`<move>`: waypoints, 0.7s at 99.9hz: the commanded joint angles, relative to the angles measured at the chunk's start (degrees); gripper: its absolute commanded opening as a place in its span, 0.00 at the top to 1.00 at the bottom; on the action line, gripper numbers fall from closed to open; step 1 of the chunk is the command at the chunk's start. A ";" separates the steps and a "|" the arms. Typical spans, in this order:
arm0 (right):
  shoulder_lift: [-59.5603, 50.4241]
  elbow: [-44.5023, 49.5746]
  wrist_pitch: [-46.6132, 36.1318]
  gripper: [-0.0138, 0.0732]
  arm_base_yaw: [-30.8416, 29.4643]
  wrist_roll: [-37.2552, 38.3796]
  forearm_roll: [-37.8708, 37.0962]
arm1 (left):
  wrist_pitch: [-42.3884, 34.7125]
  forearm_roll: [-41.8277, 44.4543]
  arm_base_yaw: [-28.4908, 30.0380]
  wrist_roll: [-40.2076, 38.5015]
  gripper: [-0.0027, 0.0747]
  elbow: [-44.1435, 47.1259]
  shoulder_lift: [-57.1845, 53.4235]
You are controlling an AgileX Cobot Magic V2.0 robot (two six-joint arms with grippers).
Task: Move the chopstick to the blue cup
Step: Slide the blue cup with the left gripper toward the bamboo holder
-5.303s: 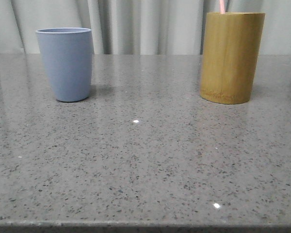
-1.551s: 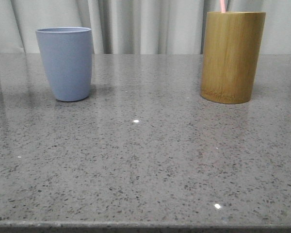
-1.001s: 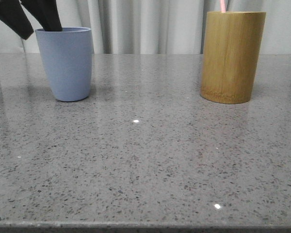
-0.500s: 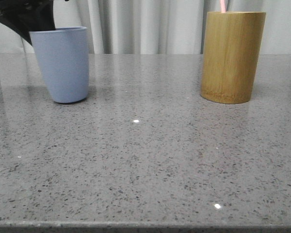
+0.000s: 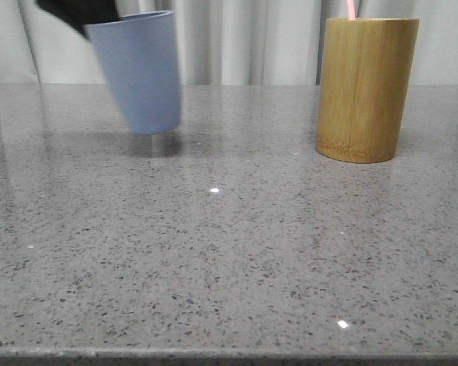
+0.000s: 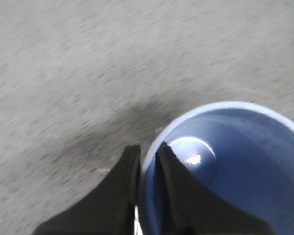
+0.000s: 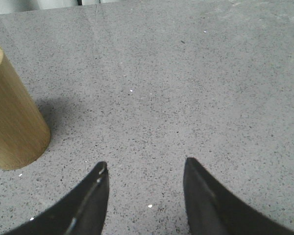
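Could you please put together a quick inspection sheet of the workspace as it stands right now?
Surface: grey speckled stone table, bare in the middle.
Job's things: blue cup tilted, lifted off the table; chopstick stands in the bamboo holder, only its pink top seen.
Clutter: nothing seen.
Grippers: left gripper shut on the blue cup's rim, one of its fingers inside and one outside; right gripper open above bare table, beside the holder.
Cables: nothing seen.
Surroundings: pale curtain behind the table.

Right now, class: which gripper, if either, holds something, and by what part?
The left gripper holds the blue cup by its rim, one finger inside, one outside. The right gripper is open, holding nothing.
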 commanded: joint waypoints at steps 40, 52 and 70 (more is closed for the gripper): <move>0.39 -2.07 -3.93 0.41 0.11 -0.54 -0.71 | 1.69 -1.24 -8.59 0.33 0.99 -14.41 7.71; 0.39 -2.07 -3.93 0.41 0.11 -0.54 -0.71 | 2.19 -1.79 -8.59 0.33 0.95 -15.20 8.25; 0.39 -2.07 -3.93 0.41 0.11 -0.54 -0.71 | 2.32 -1.91 -8.59 0.33 0.70 -15.20 8.25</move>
